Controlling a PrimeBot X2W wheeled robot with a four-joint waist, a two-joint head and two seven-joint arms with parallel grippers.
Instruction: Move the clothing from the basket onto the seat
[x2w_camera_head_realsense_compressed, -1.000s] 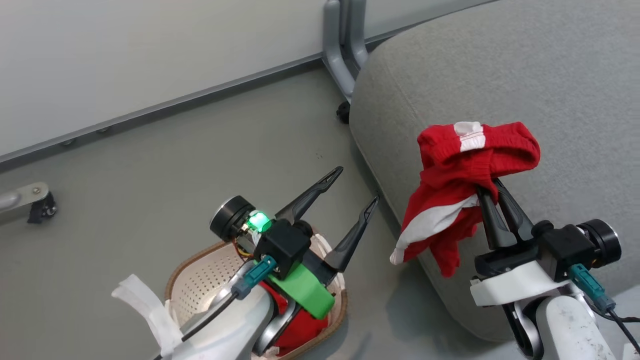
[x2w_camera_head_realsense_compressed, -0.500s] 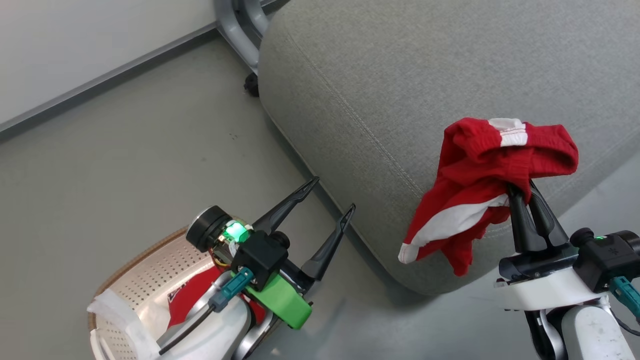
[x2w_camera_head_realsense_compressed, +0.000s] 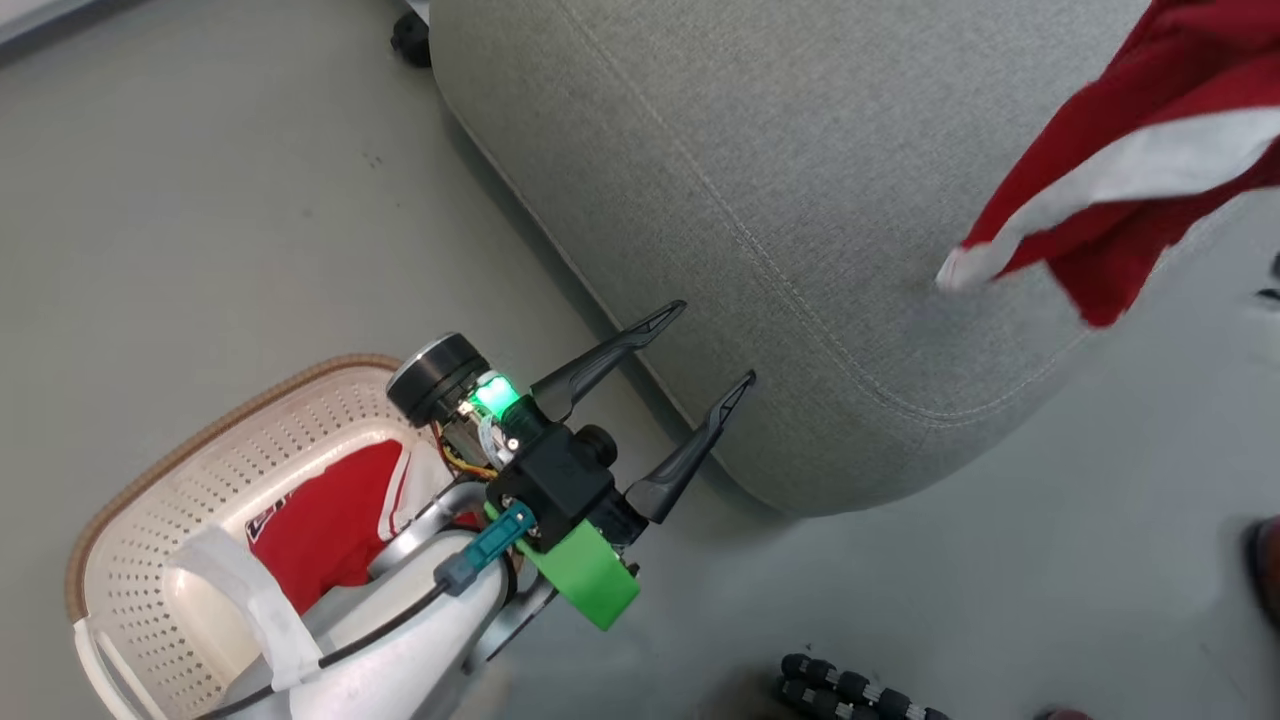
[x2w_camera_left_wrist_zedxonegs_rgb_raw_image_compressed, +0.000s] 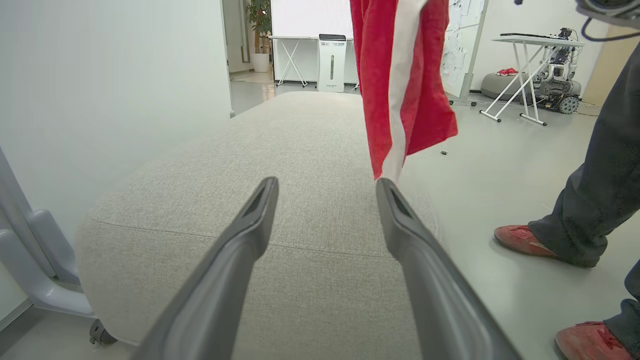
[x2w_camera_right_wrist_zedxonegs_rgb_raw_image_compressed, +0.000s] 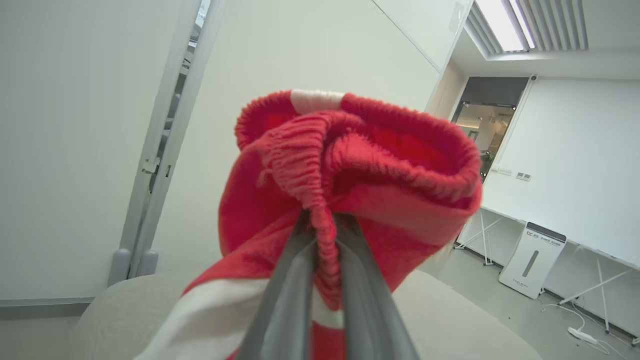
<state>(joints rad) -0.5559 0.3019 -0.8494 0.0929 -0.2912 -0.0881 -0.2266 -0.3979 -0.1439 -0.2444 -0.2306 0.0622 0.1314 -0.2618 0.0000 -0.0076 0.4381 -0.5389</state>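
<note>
The seat (x2w_camera_head_realsense_compressed: 800, 200) is a large light grey cushion with a stitched seam, and it also lies ahead in the left wrist view (x2w_camera_left_wrist_zedxonegs_rgb_raw_image_compressed: 300, 165). One piece of red clothing (x2w_camera_right_wrist_zedxonegs_rgb_raw_image_compressed: 350, 165) with white stripes hangs bunched from my right gripper (x2w_camera_right_wrist_zedxonegs_rgb_raw_image_compressed: 322, 225), which is shut on its ribbed band. That garment (x2w_camera_head_realsense_compressed: 1130, 160) dangles above the seat's near right corner and hangs down at the top of the left wrist view (x2w_camera_left_wrist_zedxonegs_rgb_raw_image_compressed: 400, 75). My left gripper (x2w_camera_head_realsense_compressed: 715, 342) is open and holds nothing, just in front of the seat's edge. The basket (x2w_camera_head_realsense_compressed: 150, 480) at lower left holds a second piece of red clothing (x2w_camera_head_realsense_compressed: 330, 520).
A person's dark trouser leg and red shoes (x2w_camera_left_wrist_zedxonegs_rgb_raw_image_compressed: 525, 240) stand on the floor right of the seat. A black ribbed object (x2w_camera_head_realsense_compressed: 850, 690) lies at the bottom edge. A folding table (x2w_camera_left_wrist_zedxonegs_rgb_raw_image_compressed: 525, 65) and a white wall (x2w_camera_left_wrist_zedxonegs_rgb_raw_image_compressed: 100, 100) lie beyond.
The head camera has swung, bringing more of the basket into view. The held garment has risen toward that view's upper right corner. My left gripper stays open.
</note>
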